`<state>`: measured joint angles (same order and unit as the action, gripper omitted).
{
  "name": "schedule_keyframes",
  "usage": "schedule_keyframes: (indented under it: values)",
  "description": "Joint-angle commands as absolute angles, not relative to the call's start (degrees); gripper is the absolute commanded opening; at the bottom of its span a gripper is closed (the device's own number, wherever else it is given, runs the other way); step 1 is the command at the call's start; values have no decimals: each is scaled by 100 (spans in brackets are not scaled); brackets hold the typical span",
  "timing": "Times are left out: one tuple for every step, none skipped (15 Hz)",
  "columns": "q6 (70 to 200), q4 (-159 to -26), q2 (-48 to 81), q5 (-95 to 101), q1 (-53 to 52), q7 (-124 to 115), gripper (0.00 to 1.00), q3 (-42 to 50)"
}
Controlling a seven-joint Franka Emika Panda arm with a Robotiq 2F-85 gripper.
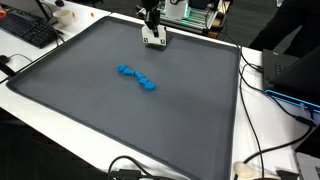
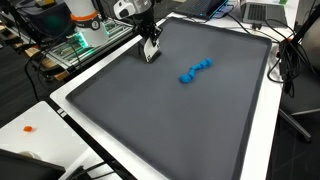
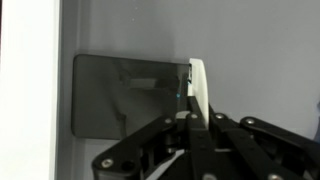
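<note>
My gripper [image 1: 152, 32] hangs over the far edge of a dark grey mat [image 1: 90, 110] and is shut on a thin white flat object [image 1: 154, 41]. The object also shows in an exterior view [image 2: 152, 53] and stands edge-on between the fingers in the wrist view [image 3: 197, 90]. Below it on the mat lies a darker rounded rectangular patch [image 3: 130, 95]. A blue knobbly elongated object [image 1: 137, 77] lies near the mat's middle, apart from the gripper, and also shows in an exterior view [image 2: 195, 70].
The mat sits on a white table [image 1: 260, 130] with a white rim [image 3: 30, 90]. A keyboard [image 1: 28, 30] lies at one corner. Cables [image 1: 265, 90] and a laptop [image 2: 262, 12] lie along the sides. Electronics [image 2: 85, 35] stand behind the arm.
</note>
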<state>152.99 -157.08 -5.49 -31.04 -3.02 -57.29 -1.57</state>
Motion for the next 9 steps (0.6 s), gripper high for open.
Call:
schedule_keyframes:
  values:
    - [15476,-15740,-434,-3141,-297,-5803,1,-229]
    - [15502,-15740,-404,-3126,-299,-5815,1,-237]
    - [15540,-15739,-384,-3153,-311,-5783,1,-244]
    - [15580,-15747,-371,-3120,-309,-5817,1,-254]
    - [15624,-15750,-366,-3133,-316,-5800,1,-263]
    - [15665,-15749,-353,-3106,-314,-5829,1,-272]
    - [15709,-15741,-335,-3086,-310,-5845,1,-280]
    - [15740,-15740,-323,-3077,-309,-5853,1,-285]
    - [15768,-15742,-310,-3070,-309,-5859,1,-289]
